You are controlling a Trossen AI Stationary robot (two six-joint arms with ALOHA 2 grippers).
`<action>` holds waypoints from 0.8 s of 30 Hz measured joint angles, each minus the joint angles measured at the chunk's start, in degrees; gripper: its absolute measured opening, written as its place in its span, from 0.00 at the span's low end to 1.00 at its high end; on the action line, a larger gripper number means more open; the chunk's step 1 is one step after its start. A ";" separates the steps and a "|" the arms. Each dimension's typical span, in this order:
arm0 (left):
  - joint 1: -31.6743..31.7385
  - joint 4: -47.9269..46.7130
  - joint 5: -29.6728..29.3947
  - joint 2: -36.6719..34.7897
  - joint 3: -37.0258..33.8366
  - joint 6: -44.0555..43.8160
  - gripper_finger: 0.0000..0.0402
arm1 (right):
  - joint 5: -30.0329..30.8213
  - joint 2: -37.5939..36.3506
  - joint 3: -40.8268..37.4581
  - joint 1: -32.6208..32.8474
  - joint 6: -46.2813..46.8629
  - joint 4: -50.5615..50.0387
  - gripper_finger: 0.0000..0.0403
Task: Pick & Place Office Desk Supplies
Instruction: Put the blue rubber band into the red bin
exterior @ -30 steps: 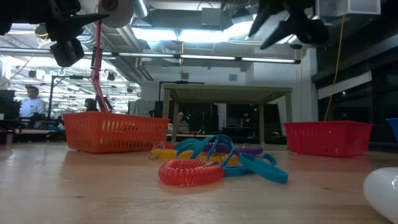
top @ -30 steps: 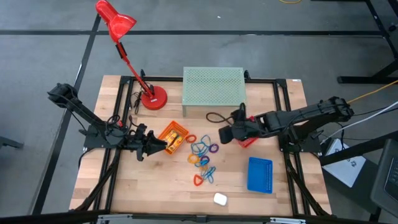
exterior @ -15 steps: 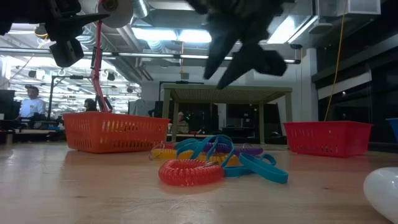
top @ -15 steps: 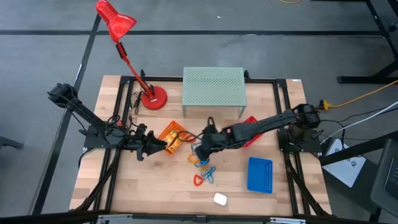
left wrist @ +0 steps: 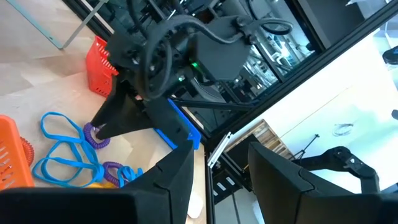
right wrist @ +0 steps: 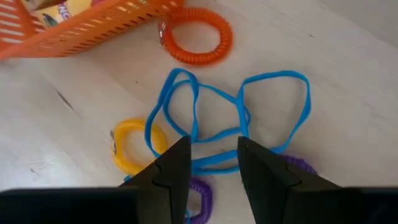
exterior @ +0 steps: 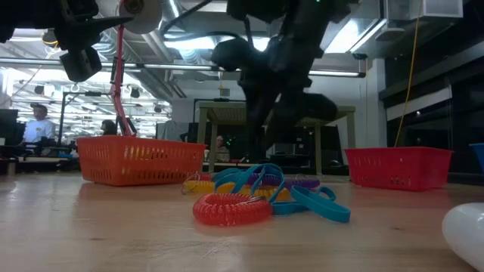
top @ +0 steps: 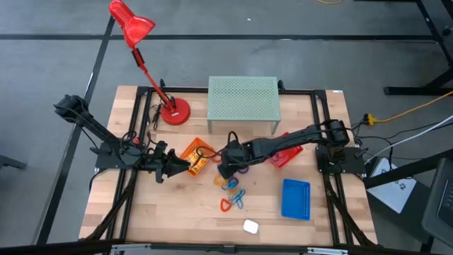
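Observation:
A heap of thin coloured loops (top: 232, 185) lies flat at the table's middle: blue bands (right wrist: 211, 118), an orange coil (right wrist: 196, 34), a yellow coil (right wrist: 130, 146), purple ones. My right gripper (top: 225, 170) (right wrist: 213, 146) is open and points down over the blue bands, its fingers either side of one strand. The orange mesh basket (top: 197, 156) holds yellow packets (top: 200, 153). My left gripper (top: 182, 166) (left wrist: 221, 155) waits open just left of that basket. The red basket (top: 283, 152) is half hidden under my right arm. The blue basket (top: 296, 198) sits near the right edge.
A red desk lamp (top: 170, 110) and a pale green mesh riser (top: 243, 103) stand along the far side. A small white object (top: 250, 227) lies near the near edge. Bare wood shows at the near left (top: 163, 209).
My right arm has swung from above the red basket toward the table's left, stretched out across the middle and come down over the heap of loops. The loops and baskets have stayed where they were.

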 joint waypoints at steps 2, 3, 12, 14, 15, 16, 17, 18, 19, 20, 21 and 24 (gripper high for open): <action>0.01 -0.01 0.01 0.00 0.00 0.08 0.37 | -0.35 0.72 0.00 -0.30 -0.32 -0.19 0.33; 0.01 -0.04 0.02 0.00 0.01 0.27 0.37 | -0.39 1.17 0.00 -0.39 -0.35 -0.13 0.33; 0.01 -0.25 0.13 0.00 0.00 0.55 0.37 | -3.09 4.13 0.00 -0.23 -0.31 -0.67 0.33; 0.00 -0.25 0.13 -0.01 0.00 0.54 0.37 | -3.05 4.13 -0.04 -0.23 -0.29 -0.74 0.33; 0.02 -0.25 0.13 -0.01 0.00 0.52 0.37 | -2.89 4.13 -0.02 -0.25 -0.24 -0.55 0.33; 0.02 -0.24 0.13 0.00 0.00 0.52 0.37 | -2.69 4.13 -0.02 -0.30 -0.24 -0.68 0.33; 0.02 -0.24 0.13 -0.02 0.00 0.52 0.37 | -2.61 4.13 -0.02 -0.41 -0.26 -0.85 0.33; 0.01 -0.24 0.13 -0.02 0.00 0.52 0.37 | -2.61 4.13 -0.02 -0.52 -0.26 -0.86 0.33; 0.02 -0.24 0.13 -0.02 0.00 0.52 0.37 | -2.61 4.13 -0.02 -0.63 -0.26 -0.89 0.33; 0.00 -0.24 0.13 -0.02 0.00 0.52 0.37 | -2.59 4.13 -0.02 -0.68 -0.27 -1.05 0.33; 0.01 -0.24 0.11 -0.02 0.00 0.52 0.37 | -2.59 4.13 -0.02 -0.78 -0.31 -1.29 0.33; 0.00 -0.24 0.11 -0.01 0.00 0.52 0.37 | -2.35 4.13 -0.02 -1.03 -0.36 -1.66 0.33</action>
